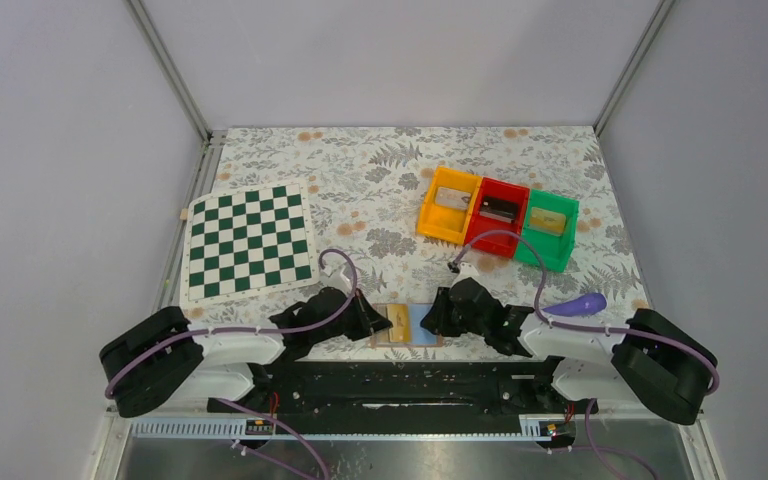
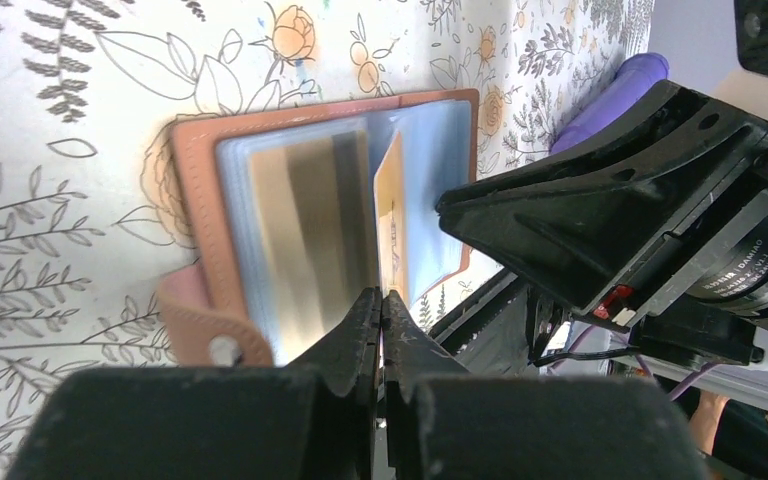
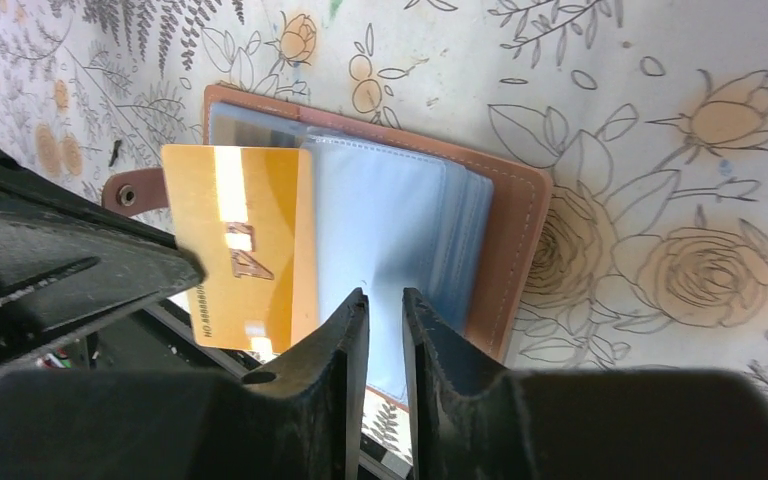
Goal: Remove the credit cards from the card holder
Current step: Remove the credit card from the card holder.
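A: Your left gripper (image 2: 381, 298) is clenched tight. Its tips pinch the near edge of the gold card (image 2: 392, 215), which stands on edge out of the card holder (image 2: 192, 200).

B: Your right gripper (image 3: 385, 298) has its jaws a narrow slit apart, tips down on the pale blue sleeve pages (image 3: 390, 220). You can see nothing gripped between them. The holder lies open and flat on the table just in front of the 2 arm bases, between both grippers.

A: Outward from there you have the floral tablecloth (image 1: 380, 190). A green-and-white chessboard (image 1: 250, 243) lies to the left. At the back right stand 3 joined bins: orange bin (image 1: 440, 232), red bin (image 1: 485, 246), green bin (image 1: 545, 258). A purple object (image 1: 578, 304) lies beside your right arm. Plain grey walls (image 1: 60, 150) close the table in on 3 sides.

B: Some things you cannot read. From above, the grippers cover only the ends of the holder. Each bin holds something flat, too small to name. In the left wrist view a shiny card (image 2: 310, 230) sits in a sleeve, washed out by glare. The snap tab (image 2: 210, 335) is cut off by your gripper body. You cannot tell how many cards sit in the sleeves.
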